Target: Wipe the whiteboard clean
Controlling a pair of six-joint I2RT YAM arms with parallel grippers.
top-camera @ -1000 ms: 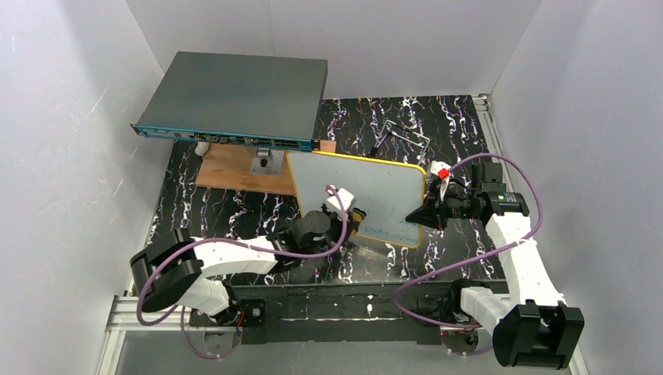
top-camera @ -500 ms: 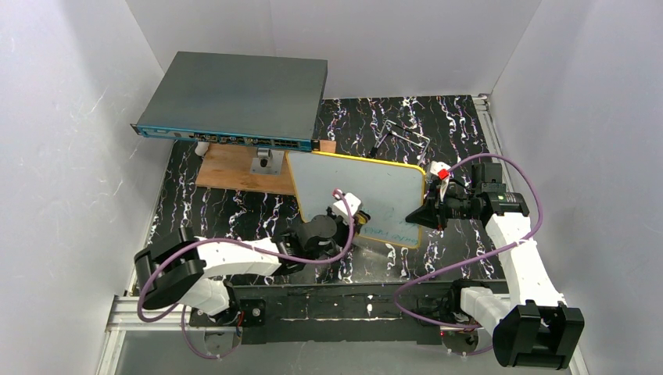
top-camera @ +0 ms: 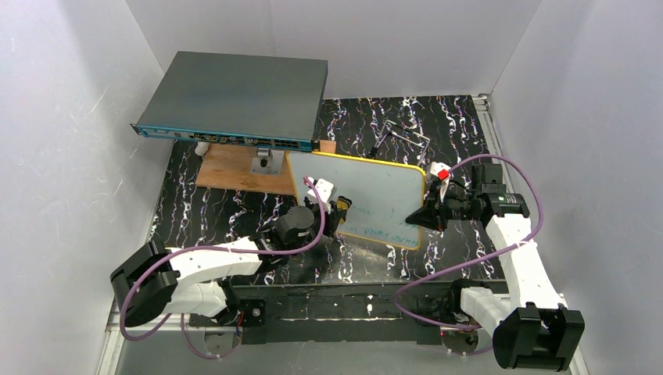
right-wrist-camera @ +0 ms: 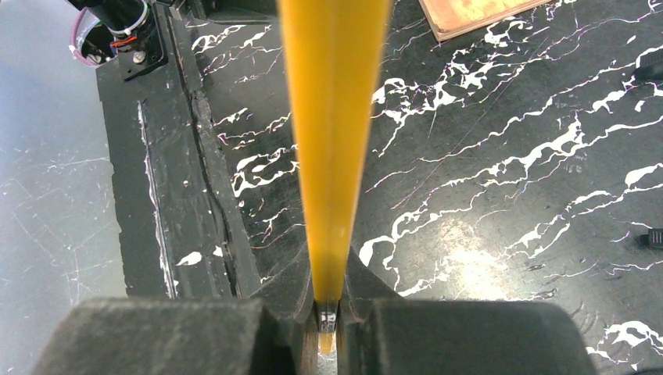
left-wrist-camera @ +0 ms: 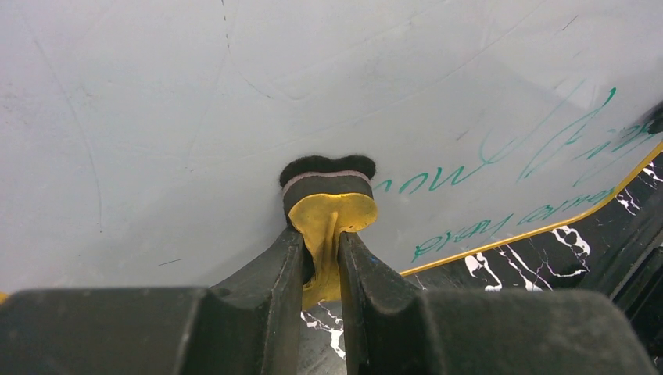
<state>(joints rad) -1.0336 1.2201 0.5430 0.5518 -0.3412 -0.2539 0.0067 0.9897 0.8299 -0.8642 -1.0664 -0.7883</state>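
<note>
While my right gripper [top-camera: 417, 216] pinches the yellow-framed right edge of the whiteboard [top-camera: 379, 187], my left gripper [top-camera: 335, 209] is clamped on a small yellow eraser [left-wrist-camera: 328, 205]. The eraser's black felt face is pressed against the white surface near the board's left side. The whiteboard sits over the middle of the black marbled table [top-camera: 461, 125], its far left corner beside the brown wooden board [top-camera: 234, 168]. Green handwriting [left-wrist-camera: 500, 156] runs along the near edge, just right of the eraser. The flat grey box [top-camera: 234, 98] rests at the far left, overhanging the wooden board.
</note>
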